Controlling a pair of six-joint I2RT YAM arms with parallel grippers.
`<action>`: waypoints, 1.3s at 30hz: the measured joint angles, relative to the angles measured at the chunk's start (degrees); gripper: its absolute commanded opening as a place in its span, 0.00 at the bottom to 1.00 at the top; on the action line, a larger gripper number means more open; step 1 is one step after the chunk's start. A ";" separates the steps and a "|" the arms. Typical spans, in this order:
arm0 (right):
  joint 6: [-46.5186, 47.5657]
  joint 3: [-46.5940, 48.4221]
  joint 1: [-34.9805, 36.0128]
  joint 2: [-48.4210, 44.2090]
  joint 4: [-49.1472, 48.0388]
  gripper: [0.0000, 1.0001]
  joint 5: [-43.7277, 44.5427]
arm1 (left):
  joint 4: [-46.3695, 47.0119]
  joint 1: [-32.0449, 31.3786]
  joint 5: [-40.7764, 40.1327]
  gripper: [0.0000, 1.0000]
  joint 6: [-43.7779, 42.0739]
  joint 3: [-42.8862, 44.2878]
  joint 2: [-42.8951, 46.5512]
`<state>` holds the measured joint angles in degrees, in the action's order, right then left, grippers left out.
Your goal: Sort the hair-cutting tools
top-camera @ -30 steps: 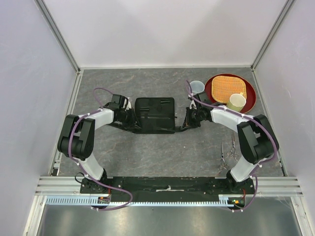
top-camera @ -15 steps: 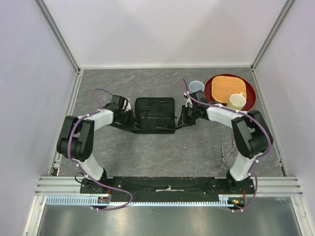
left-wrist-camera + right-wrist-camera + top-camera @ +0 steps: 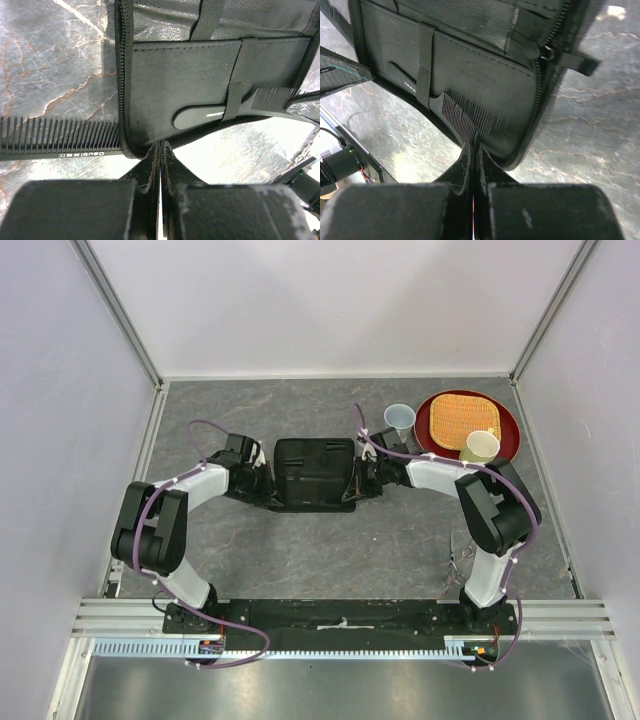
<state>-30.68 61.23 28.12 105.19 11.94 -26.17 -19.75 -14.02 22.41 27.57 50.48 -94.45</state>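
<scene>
Left gripper (image 3: pixel 160 150) was closed tight, tips meeting on the zip rim at the near corner of the open folding case (image 3: pixel 175 85); it looked pinched on that rim. Right gripper (image 3: pixel 472 150) was likewise closed, tips on the opposite near corner of the same case, apparently gripping the toothed end of the handled comb there. One job was still under way: the handled comb (image 3: pixel 205 114) sat just ahead of the left gripper's tips, tucked under an elastic strap on the case's inner panel, its teeth running toward the right gripper and ending at its tips. The straight comb (image 3: pixel 60 142) was not stowed; it lay flat on the surface to the left of the left gripper, teeth pointing away, one end slipped under the case's rim. The scissors (image 3: pixel 460 555) lay loose on the surface, well apart from the right gripper, back beside the right arm's lower link; how many pairs could not be told from the overhead view. Judged roughly a quarter through: one comb still being placed, one comb and the scissors left to stow, and with both grippers occupied on the case and the handled comb neither was free to fetch them yet
</scene>
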 measured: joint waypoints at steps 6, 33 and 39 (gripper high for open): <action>-1.07 0.09 1.70 1.53 -4.33 0.00 -0.87 | -1.16 0.00 -1.60 0.02 0.00 -0.44 1.70; -4.79 0.83 5.42 4.28 -10.38 0.62 -0.50 | -2.67 -0.37 -1.53 0.02 0.00 0.72 -0.59; -3.48 0.28 5.35 2.45 -8.66 0.69 0.81 | -2.91 -0.37 -1.53 0.02 0.00 1.22 -1.29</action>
<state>-34.15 61.52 33.47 107.63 3.29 -25.36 -22.65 -14.39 20.88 27.57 51.70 -95.74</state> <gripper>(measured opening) 0.663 0.026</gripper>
